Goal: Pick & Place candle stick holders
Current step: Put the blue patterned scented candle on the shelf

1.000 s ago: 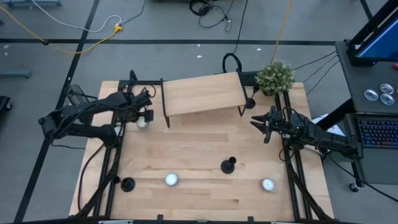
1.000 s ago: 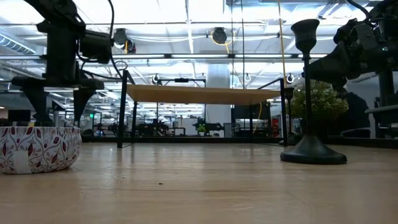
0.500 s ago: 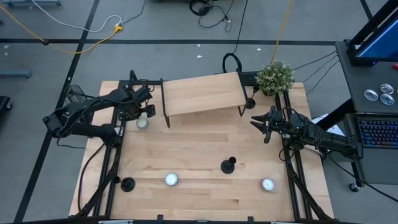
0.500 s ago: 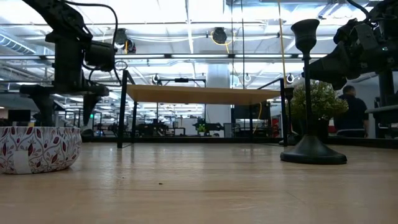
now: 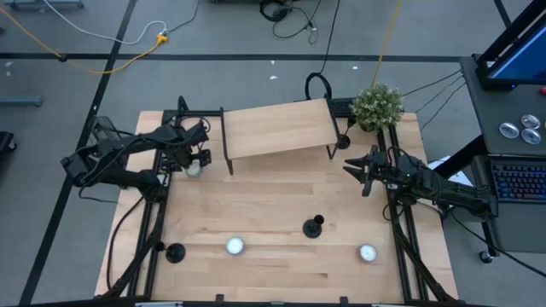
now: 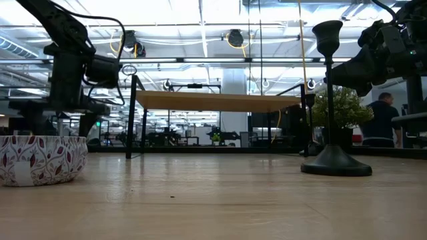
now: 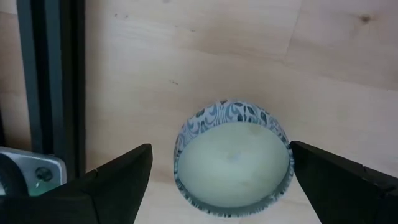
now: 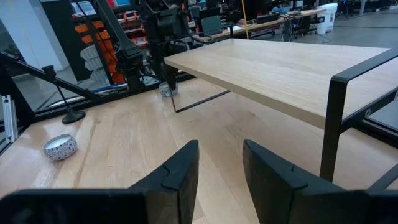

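Three black candle stick holders stand on their round bases on the wooden table: one [image 5: 314,227] right of the middle, with a tall stem in the low view [image 6: 331,160], one [image 5: 175,252] at the near left, and one by the shelf's right end. My left gripper [image 5: 193,160] points down at the far left, open. Its fingers stand on either side of a small patterned candle tin [image 7: 233,168] with pale wax. Whether a finger touches the tin's rim I cannot tell. My right gripper [image 5: 357,170] waits level at the right edge, slightly open with nothing between its fingers [image 8: 180,171].
A low wooden shelf [image 5: 277,128] on black legs stands at the far middle, with a potted plant [image 5: 377,104] at the far right. Two more candle tins [image 5: 235,246] [image 5: 368,252] sit near the front edge. A black frame rail [image 7: 53,81] runs close beside the left gripper.
My left gripper has sunk toward the candle tin at the far left and shifted a little toward the table's left edge, staying open. The right arm and the holders have kept still.
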You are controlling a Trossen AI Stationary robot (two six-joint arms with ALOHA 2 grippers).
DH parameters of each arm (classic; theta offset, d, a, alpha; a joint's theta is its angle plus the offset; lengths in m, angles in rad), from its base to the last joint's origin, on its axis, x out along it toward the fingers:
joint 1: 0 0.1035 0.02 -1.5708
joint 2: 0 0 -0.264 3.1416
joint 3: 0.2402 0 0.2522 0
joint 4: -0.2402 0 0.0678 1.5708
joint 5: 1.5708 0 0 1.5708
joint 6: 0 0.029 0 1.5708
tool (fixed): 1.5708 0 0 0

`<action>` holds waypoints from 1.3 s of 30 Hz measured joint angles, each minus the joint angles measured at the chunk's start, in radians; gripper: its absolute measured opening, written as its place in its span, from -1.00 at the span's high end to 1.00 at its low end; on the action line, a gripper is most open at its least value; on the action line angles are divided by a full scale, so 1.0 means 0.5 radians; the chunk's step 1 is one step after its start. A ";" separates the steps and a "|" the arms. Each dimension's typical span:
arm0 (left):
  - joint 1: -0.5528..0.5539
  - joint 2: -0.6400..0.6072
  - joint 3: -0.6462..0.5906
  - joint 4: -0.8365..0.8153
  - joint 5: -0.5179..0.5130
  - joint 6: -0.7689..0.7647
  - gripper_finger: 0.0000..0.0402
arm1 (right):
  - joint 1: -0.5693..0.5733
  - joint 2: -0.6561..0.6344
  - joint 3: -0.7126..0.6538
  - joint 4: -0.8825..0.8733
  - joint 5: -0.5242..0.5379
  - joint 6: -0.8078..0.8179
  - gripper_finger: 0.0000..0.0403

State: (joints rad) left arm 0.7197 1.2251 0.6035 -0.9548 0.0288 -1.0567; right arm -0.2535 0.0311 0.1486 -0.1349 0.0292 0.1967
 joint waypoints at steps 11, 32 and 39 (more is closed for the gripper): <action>0.000 0.000 -0.053 0.051 -0.063 -0.032 -0.90 | 0.001 0.000 0.000 0.000 0.000 0.000 0.42; -0.003 0.000 -0.053 0.051 -0.061 -0.089 -0.90 | 0.000 0.001 0.000 -0.001 0.000 0.000 0.42; -0.003 0.000 -0.053 0.051 -0.069 -0.106 -0.90 | 0.000 0.000 0.000 0.000 0.000 0.000 0.42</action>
State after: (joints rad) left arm 0.7181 1.2251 0.5770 -0.9291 -0.0055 -1.1095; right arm -0.2533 0.0313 0.1488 -0.1349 0.0292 0.1967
